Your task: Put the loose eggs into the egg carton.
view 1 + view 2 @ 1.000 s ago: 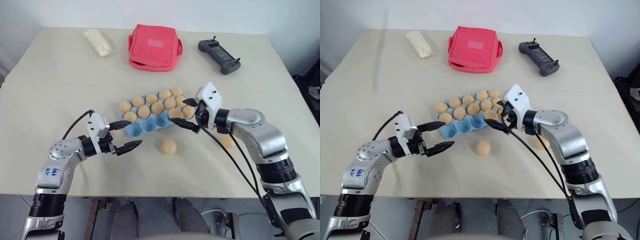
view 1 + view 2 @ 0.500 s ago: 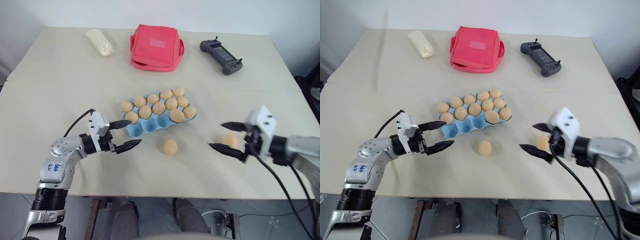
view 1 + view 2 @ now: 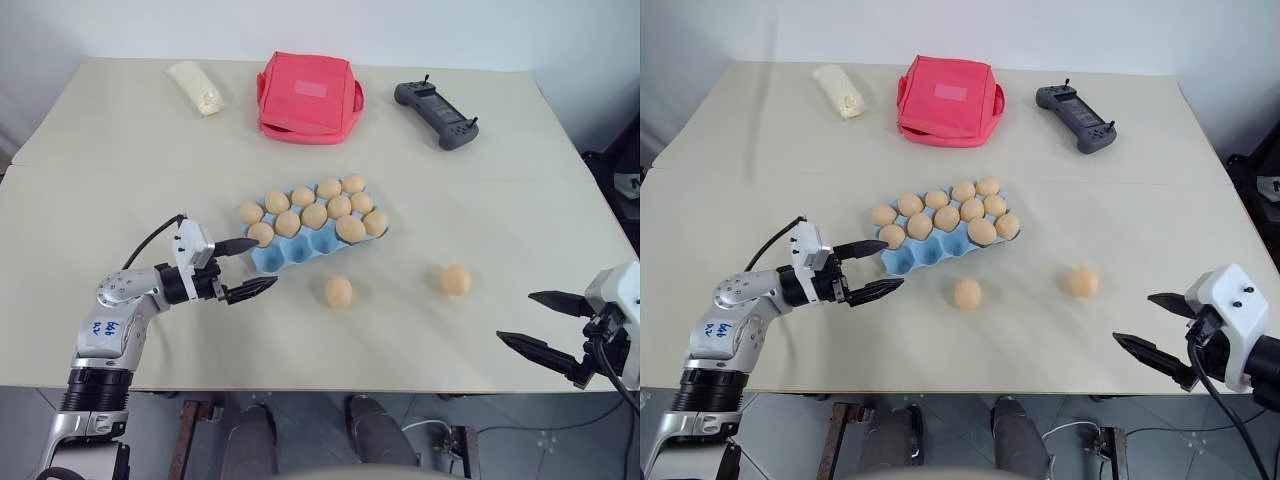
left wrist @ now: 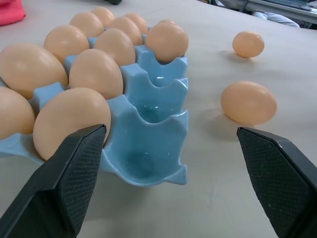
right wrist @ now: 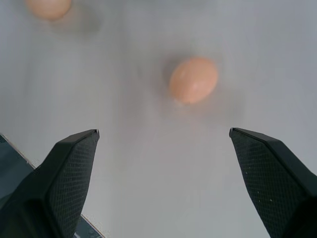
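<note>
The left eye view is looked at first: a light blue egg carton (image 3: 318,225) is seen lying near the middle of a pale table (image 3: 120,170). Most of its cups are filled with tan eggs. Three empty cups at its near corner are seen in the left wrist view.

Two loose eggs are seen on the table, outside the carton. One loose egg (image 3: 338,291) is found just in front of the carton. The other loose egg (image 3: 455,279) is found further to the right, apart from the carton.

The left pincer (image 3: 250,267) is held wide open, and nothing is held in it. It is placed right by the near left end of the carton. One finger tip is seen at the carton's edge, but it cannot be told if the carton is touched.

The right pincer (image 3: 545,322) is also held wide open, and nothing is held in it. It is seen near the right front edge of the table, well apart from both loose eggs.

At the far side of the table, a red pouch (image 3: 309,95), a whitish lumpy bag (image 3: 198,85) and a dark grey controller (image 3: 437,112) are seen.
</note>
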Controlling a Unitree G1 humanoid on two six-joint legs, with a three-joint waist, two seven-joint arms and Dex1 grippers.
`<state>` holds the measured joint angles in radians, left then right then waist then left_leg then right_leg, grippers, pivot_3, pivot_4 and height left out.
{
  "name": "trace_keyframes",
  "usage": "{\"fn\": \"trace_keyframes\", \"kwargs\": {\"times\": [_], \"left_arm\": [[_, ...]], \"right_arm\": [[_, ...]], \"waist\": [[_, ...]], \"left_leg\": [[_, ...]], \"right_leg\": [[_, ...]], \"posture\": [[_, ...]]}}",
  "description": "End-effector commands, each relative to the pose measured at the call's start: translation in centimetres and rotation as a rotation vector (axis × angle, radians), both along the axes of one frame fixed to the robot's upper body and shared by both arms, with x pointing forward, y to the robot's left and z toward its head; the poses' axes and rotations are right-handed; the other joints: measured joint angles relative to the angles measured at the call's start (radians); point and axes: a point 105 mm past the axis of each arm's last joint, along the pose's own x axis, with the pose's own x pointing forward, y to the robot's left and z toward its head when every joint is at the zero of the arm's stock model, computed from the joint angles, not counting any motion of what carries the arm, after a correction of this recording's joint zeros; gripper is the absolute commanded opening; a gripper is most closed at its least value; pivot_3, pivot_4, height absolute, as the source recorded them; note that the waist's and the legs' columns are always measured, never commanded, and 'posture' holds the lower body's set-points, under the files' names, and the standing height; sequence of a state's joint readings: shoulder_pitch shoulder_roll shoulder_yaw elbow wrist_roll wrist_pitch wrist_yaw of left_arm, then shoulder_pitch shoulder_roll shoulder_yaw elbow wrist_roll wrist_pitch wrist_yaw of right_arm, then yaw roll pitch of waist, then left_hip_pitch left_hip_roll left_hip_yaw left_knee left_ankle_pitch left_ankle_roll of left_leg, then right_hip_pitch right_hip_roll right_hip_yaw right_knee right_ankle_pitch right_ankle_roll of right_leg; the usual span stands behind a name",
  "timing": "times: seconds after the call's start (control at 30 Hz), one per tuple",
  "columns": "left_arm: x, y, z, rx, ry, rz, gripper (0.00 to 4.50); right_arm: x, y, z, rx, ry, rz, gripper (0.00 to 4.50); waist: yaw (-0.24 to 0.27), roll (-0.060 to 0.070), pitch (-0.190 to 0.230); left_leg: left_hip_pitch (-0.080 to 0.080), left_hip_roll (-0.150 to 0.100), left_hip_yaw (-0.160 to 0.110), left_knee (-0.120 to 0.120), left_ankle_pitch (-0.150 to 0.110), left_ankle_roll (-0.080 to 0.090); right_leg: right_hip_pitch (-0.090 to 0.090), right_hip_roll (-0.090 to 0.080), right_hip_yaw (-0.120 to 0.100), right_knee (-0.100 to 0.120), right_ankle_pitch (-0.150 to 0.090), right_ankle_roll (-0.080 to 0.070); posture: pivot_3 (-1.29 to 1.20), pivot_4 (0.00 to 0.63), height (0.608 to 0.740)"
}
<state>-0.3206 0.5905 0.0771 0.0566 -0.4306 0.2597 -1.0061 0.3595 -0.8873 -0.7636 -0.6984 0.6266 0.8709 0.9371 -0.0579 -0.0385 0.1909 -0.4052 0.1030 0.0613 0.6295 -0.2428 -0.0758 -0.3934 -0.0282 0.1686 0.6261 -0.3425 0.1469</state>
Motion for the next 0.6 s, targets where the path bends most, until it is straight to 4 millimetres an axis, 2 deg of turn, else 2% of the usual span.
{"fn": "trace_keyframes", "kwargs": {"times": [0.03, 0.23, 0.37, 0.5, 0.6], "left_arm": [[0.2, -0.3, 1.0, 0.002, -0.044, -0.014, 4.50], [0.1, -0.5, 1.2, -0.004, -0.056, -0.005, 4.50], [-0.1, -0.4, 1.2, -0.007, -0.062, 0.010, 4.50], [-0.5, -0.3, 1.2, -0.014, -0.067, 0.030, 4.50], [-1.0, 0.0, 1.1, -0.015, -0.063, 0.042, 4.50]], "right_arm": [[1.5, 0.5, 0.3, 0.043, -0.091, -0.007, 4.42], [6.2, 1.3, -0.9, 0.121, -0.154, -0.066, 4.42], [8.5, 1.7, -1.7, 0.146, -0.149, -0.082, 4.42], [9.8, 2.2, -2.7, 0.157, -0.118, -0.073, 4.42], [10.1, 2.6, -3.8, 0.162, -0.057, -0.063, 4.42]], "waist": [[-0.001, 0.000, 0.000], [-0.007, 0.000, 0.000], [-0.003, 0.000, 0.000], [-0.001, 0.000, 0.000], [0.001, 0.000, 0.000]], "left_leg": [[0.000, 0.000, 0.000, 0.000, 0.000, 0.000], [0.000, 0.000, 0.000, 0.000, 0.001, 0.001], [0.000, 0.000, 0.000, -0.002, 0.001, 0.000], [0.000, 0.000, 0.000, -0.002, 0.000, 0.000], [0.000, 0.000, 0.000, -0.002, 0.000, 0.000]], "right_leg": [[0.000, 0.000, 0.000, 0.000, 0.000, 0.000], [0.000, 0.000, 0.001, 0.000, 0.000, -0.002], [-0.001, 0.000, 0.001, 0.000, 0.002, 0.002], [-0.001, 0.000, 0.000, 0.000, 0.004, 0.007], [-0.002, 0.000, 0.000, 0.000, 0.004, 0.007]], "posture": [[0.00, 0.150, 0.740], [0.00, 0.150, 0.740], [0.00, 0.150, 0.740], [0.00, 0.150, 0.740], [0.00, 0.150, 0.740]]}}
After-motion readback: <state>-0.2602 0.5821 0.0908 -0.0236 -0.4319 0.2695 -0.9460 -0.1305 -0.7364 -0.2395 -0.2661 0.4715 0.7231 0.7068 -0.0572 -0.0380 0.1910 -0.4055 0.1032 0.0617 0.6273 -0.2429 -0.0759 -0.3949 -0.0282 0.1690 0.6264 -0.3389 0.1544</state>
